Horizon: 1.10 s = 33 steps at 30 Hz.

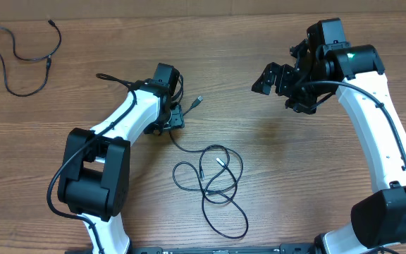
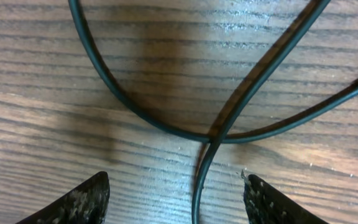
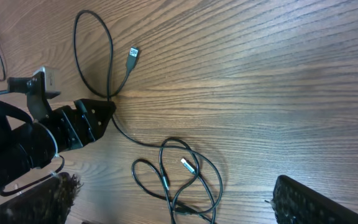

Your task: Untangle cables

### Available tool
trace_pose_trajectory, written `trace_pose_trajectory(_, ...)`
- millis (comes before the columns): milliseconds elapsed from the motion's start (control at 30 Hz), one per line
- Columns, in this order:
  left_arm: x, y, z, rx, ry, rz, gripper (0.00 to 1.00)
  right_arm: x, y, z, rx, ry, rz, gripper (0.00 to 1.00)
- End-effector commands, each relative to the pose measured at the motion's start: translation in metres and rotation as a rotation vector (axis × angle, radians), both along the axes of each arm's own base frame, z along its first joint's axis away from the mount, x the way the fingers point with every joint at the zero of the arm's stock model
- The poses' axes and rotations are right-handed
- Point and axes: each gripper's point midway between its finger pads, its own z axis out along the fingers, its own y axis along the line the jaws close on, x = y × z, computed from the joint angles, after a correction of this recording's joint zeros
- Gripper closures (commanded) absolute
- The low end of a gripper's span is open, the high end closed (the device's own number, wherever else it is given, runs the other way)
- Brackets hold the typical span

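my left pincer (image 2: 174, 186) is down low over the brown wood-grain table (image 1: 294, 183), its two dark speckled fingers (image 2: 73, 202) spread apart with nothing between them gripped. i hold it there because the thin black rubbery cable (image 2: 215, 134) crosses over itself just ahead of the fingertips, and one strand runs back down between them. that crossing looks to me like the best place to take hold, so the jaws sit either side of the strand and have not closed on it.

seen from overhead, this same cable leaves my left pincer in a short loop that ends in a flat silver plug (image 1: 199, 101) lying free on the wood. the other way it trails toward the middle of the table into a loose knot of black loops (image 3: 179, 180), with a small silvery tip (image 3: 188, 165) lying inside them. the loops overlap several times; i can't tell from here which strand goes over which.

my right pincer (image 3: 176, 193) hangs raised and well away from the tangle, fingers wide apart and empty. i judge it is kept back to leave room and to watch from above, ready to pin or lift the loops once the left has a grip.

a second thin black cord (image 1: 50, 60) lies by itself at the far left corner, well apart from the rest, so it seems already free. the knot in the middle is what remains.
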Motion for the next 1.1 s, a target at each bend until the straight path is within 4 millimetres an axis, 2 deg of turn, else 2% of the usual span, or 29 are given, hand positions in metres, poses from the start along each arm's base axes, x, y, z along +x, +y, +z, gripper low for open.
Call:
trace_pose_trajectory(0,-0.004,0.005,-0.005,0.018,0.0,0.019,0.32,0.0,0.001,0.009,0.011,-0.029,0.006,0.0)
trace_pose_trajectory(133,-0.006,0.006,-0.014,0.011,-0.01,0.042,0.35,-0.002,0.001,0.009,0.01,-0.022,0.006,0.0)
trace_pose_trajectory(233,-0.006,0.008,-0.016,0.022,-0.018,0.043,0.45,-0.002,0.001,0.009,0.009,-0.02,0.006,0.0)
trace_pose_trajectory(333,-0.006,0.009,-0.016,0.025,-0.016,0.043,0.47,-0.003,0.001,0.009,0.009,-0.018,0.006,0.0)
trace_pose_trajectory(367,-0.008,0.009,-0.017,0.026,-0.012,0.043,0.59,-0.003,0.001,0.009,0.009,-0.018,0.006,0.0)
trace_pose_trajectory(400,-0.009,0.01,-0.019,0.027,-0.008,0.043,0.81,-0.003,0.001,0.009,0.009,-0.018,0.006,0.0)
trace_pose_trajectory(433,-0.009,0.01,-0.019,0.027,-0.01,0.043,0.96,-0.003,0.001,0.009,0.009,-0.018,0.006,0.0)
trace_pose_trajectory(567,-0.007,0.009,-0.016,0.025,-0.018,0.043,0.96,-0.003,0.001,0.009,0.009,-0.018,0.006,0.0)
trace_pose_trajectory(600,-0.005,0.01,-0.009,0.025,-0.023,0.042,0.96,-0.003,0.001,0.009,0.009,-0.017,0.006,0.0)
trace_pose_trajectory(633,0.003,0.011,0.009,0.015,-0.048,0.052,0.96,-0.004,0.001,0.008,0.008,-0.011,0.006,0.0)
trace_pose_trajectory(667,0.007,0.011,0.019,0.009,-0.065,0.057,0.96,-0.004,0.001,0.008,0.008,-0.01,0.006,0.0)
trace_pose_trajectory(700,0.021,0.009,0.052,-0.025,-0.123,0.067,0.96,-0.004,0.001,0.008,0.008,-0.011,0.006,0.0)
trace_pose_trajectory(767,0.036,0.009,0.094,-0.07,-0.205,0.077,0.96,-0.004,0.001,0.008,0.008,-0.01,0.006,0.0)
trace_pose_trajectory(800,0.044,0.01,0.127,-0.102,-0.272,0.081,0.96,-0.004,0.001,0.008,0.008,-0.01,0.006,0.0)
trace_pose_trajectory(833,0.049,0.011,0.148,-0.121,-0.321,0.078,0.96,-0.004,0.001,0.008,0.008,-0.011,0.006,0.0)
trace_pose_trajectory(867,0.055,0.014,0.186,-0.142,-0.414,0.06,0.96,-0.004,0.001,0.008,0.008,-0.011,0.006,0.0)
trace_pose_trajectory(900,0.059,0.021,0.221,-0.149,-0.5,0.053,0.96,-0.004,0.001,0.008,0.008,-0.011,0.006,0.0)
trace_pose_trajectory(933,0.061,0.037,0.269,-0.161,-0.623,0.076,0.96,-0.004,0.001,0.008,0.008,-0.011,0.006,0.0)
trace_pose_trajectory(967,0.062,0.045,0.288,-0.165,-0.673,0.093,0.96,-0.004,0.001,0.008,0.008,-0.011,0.006,0.0)
trace_pose_trajectory(1067,0.068,0.079,0.368,-0.203,-0.911,0.154,0.96,-0.004,0.001,0.008,0.008,-0.011,0.006,0.0)
